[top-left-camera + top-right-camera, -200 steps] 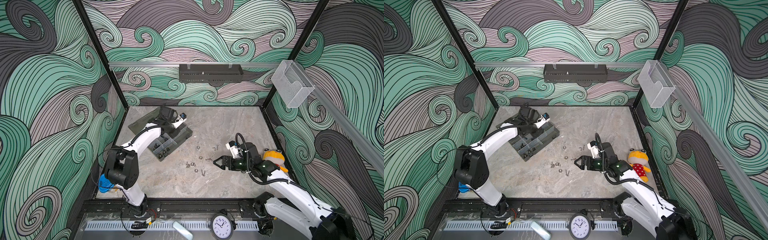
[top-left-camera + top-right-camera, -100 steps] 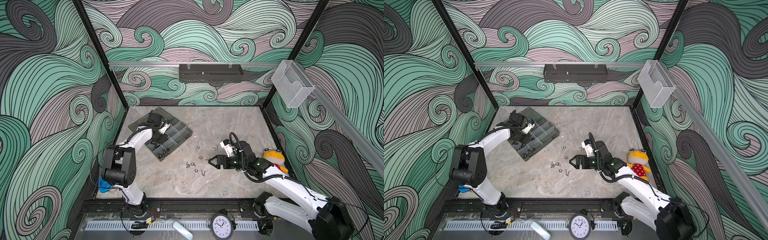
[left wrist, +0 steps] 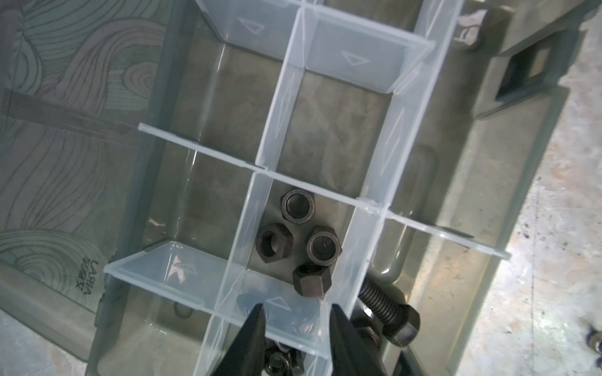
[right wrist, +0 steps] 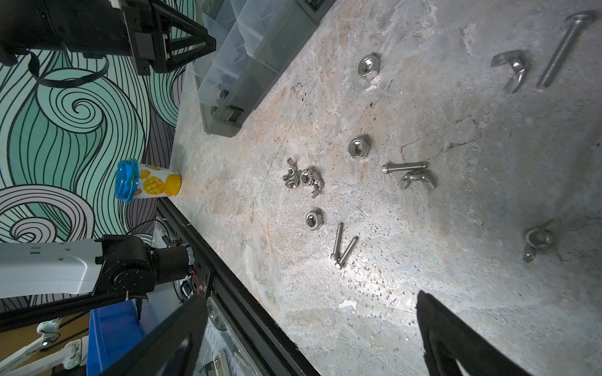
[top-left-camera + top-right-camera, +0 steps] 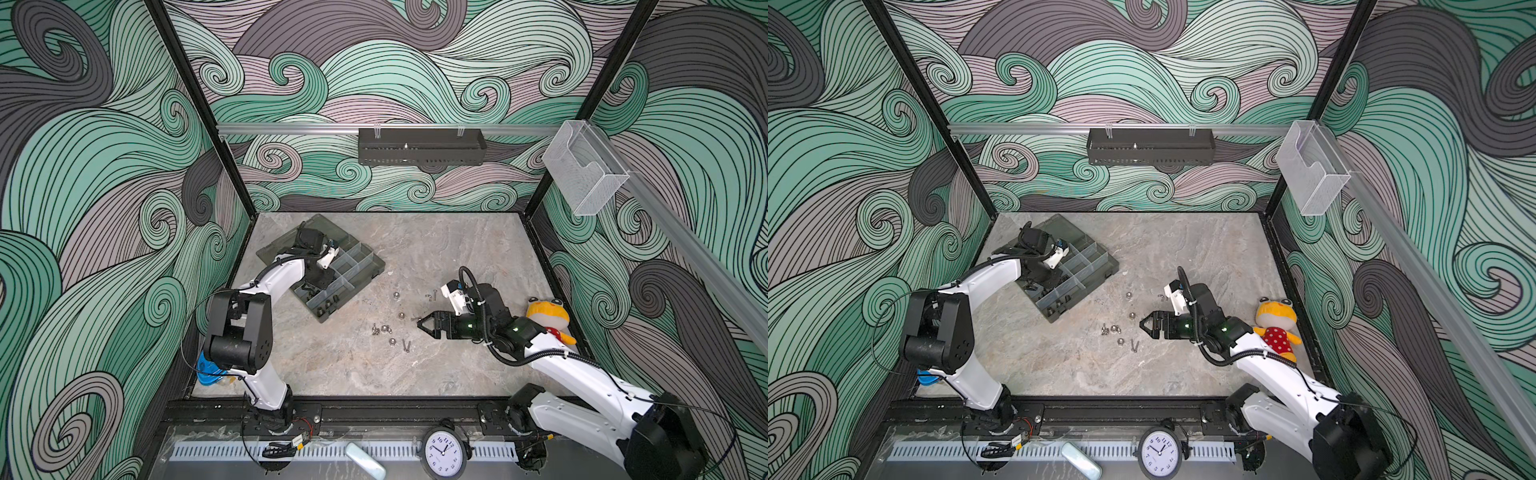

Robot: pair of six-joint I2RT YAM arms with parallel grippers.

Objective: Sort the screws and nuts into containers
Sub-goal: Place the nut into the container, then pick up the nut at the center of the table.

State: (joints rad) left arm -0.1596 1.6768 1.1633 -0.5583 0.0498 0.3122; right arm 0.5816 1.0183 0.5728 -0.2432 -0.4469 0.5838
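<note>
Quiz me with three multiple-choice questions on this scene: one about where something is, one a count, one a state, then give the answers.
1. The left gripper hangs over: A the box; B the toy; C the clock.
2. How many black nuts lie in the compartment just past its tips? A two; B four; C seven.
3. The right gripper is: A shut on something; B shut, empty; C wide open, empty.

Answers:
1 A, its wrist view looks straight down into the box.
2 B, four hex nuts lie there together.
3 C, its jaws stand far apart with only table between.
</note>
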